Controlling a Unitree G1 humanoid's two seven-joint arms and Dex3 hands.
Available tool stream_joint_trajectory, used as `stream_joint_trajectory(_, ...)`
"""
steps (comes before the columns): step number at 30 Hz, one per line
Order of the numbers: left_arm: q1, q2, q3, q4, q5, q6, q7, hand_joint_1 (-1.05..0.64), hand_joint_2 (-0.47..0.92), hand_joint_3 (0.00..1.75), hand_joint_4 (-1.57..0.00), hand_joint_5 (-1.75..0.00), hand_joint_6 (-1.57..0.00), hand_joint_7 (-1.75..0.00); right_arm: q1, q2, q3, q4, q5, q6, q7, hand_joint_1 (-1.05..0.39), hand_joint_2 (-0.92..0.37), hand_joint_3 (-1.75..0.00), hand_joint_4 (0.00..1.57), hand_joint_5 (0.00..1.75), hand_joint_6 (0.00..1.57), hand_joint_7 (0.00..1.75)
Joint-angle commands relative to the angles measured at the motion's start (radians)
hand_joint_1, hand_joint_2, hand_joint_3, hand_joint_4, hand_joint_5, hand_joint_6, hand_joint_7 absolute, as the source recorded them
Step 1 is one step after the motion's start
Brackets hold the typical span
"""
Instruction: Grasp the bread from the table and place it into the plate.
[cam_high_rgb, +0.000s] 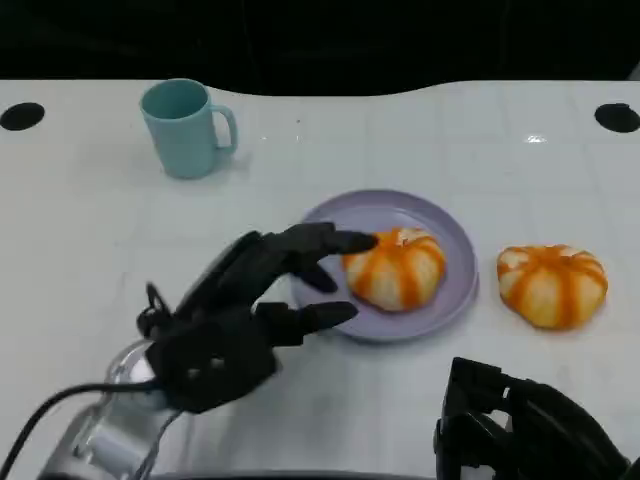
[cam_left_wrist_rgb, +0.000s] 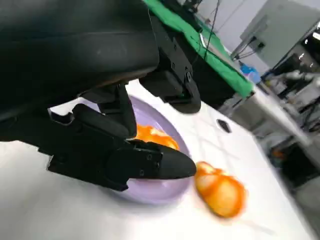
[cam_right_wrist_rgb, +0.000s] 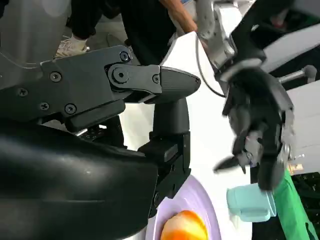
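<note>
A round bread with orange stripes (cam_high_rgb: 395, 268) lies on the lilac plate (cam_high_rgb: 385, 214) in the middle of the table. My left hand (cam_high_rgb: 250, 300) hovers just left of the plate with its fingers spread and holds nothing. One fingertip reaches toward the bread's top edge. A second striped bread (cam_high_rgb: 552, 285) lies on the table right of the plate. My right hand (cam_high_rgb: 520, 430) sits low at the near right edge, fingers closed and empty. The left wrist view shows the left hand's fingers (cam_left_wrist_rgb: 125, 155) over the plate (cam_left_wrist_rgb: 150, 194), the plated bread (cam_left_wrist_rgb: 152, 136) and the other bread (cam_left_wrist_rgb: 222, 192).
A teal mug (cam_high_rgb: 185, 128) stands at the far left of the white table. Two black round holes (cam_high_rgb: 22, 115) (cam_high_rgb: 617, 117) mark the far corners. The right wrist view shows the left hand (cam_right_wrist_rgb: 260, 130), the mug (cam_right_wrist_rgb: 250, 202) and a person standing beyond the table.
</note>
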Motion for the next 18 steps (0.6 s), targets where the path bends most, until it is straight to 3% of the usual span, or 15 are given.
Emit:
stream_joint_trajectory(1, 0.13, -0.007, 0.059, -0.109, -0.203, 0.067, -0.149, -0.64, 0.92, 0.3, -0.66, -1.71, -0.67, -1.13, 0.003, -0.015, -0.009, -0.01, 0.004, -0.005, 0.006, -0.53, -0.92, -0.39, 0.6, 1.75, 0.43, 1.68)
stream_joint_trajectory(8, 0.291, -0.016, 0.117, -0.283, -0.414, 0.29, -0.267, -0.7, 0.92, 0.31, -0.7, -1.75, -0.57, -1.59, 0.005, -0.015, -0.008, -0.013, -0.006, -0.016, 0.001, -0.55, -0.92, -0.4, 0.61, 1.75, 0.43, 1.69)
stream_joint_trajectory(12, 0.371, -0.014, 0.157, -0.347, -0.53, 0.383, -0.351, -0.64, 0.92, 0.32, -0.7, -1.75, -0.52, -1.67, 0.013, -0.007, -0.011, -0.021, -0.005, -0.026, -0.011, -0.55, -0.92, -0.41, 0.6, 1.75, 0.43, 1.7)
stream_joint_trajectory(18, 0.425, -0.022, 0.191, -0.385, -0.595, 0.452, -0.416, -0.68, 0.92, 0.28, -0.79, -1.75, -0.57, -1.75, 0.021, 0.005, -0.021, -0.022, 0.009, -0.031, -0.023, -0.52, -0.92, -0.45, 0.59, 1.75, 0.41, 1.72)
